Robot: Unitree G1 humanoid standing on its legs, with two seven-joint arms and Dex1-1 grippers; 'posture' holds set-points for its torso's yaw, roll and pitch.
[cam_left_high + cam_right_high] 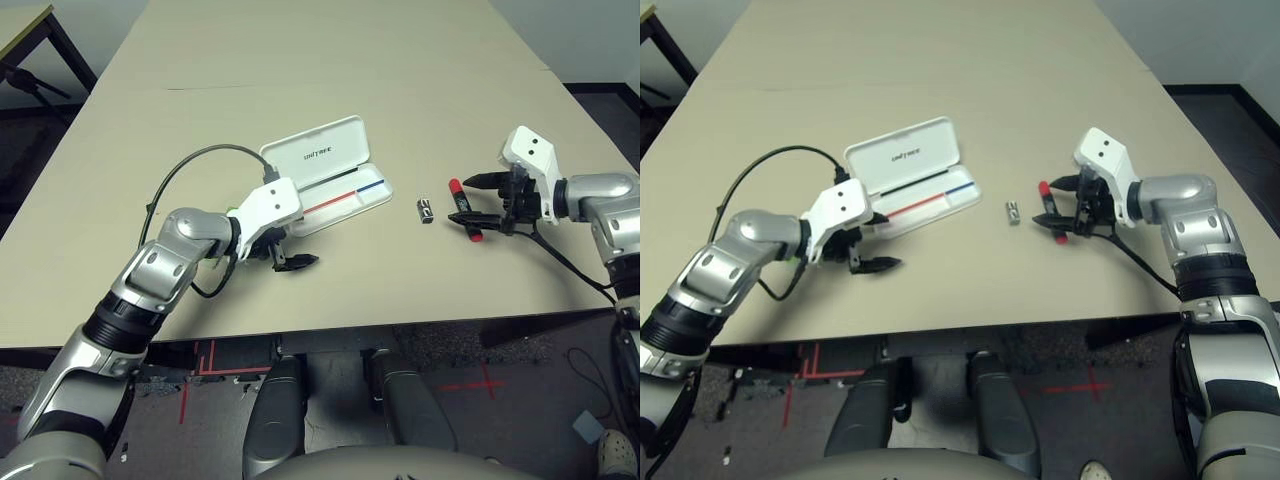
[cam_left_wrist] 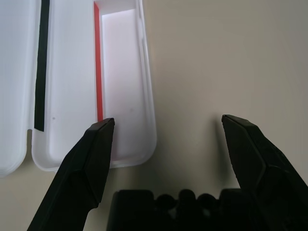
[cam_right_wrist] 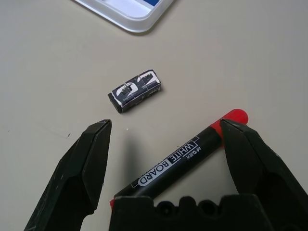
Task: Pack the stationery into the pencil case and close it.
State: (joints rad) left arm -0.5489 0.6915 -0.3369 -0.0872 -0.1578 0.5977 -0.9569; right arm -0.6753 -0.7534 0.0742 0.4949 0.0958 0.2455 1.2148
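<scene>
Our left hand (image 1: 297,262) hides most of a green item (image 1: 231,212); we cannot read the small black-and-silver piece's (image 3: 135,90) print.

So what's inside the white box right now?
The open pencil case holds no stationery where its tray shows: just bare white plastic with a red-and-blue line. The left pincer and its wrist cover the near end, so that part cannot be checked.

Even, bright overhead light, soft shadows under both arms on the table (image 1: 330,60); wrist views sharp.
</scene>
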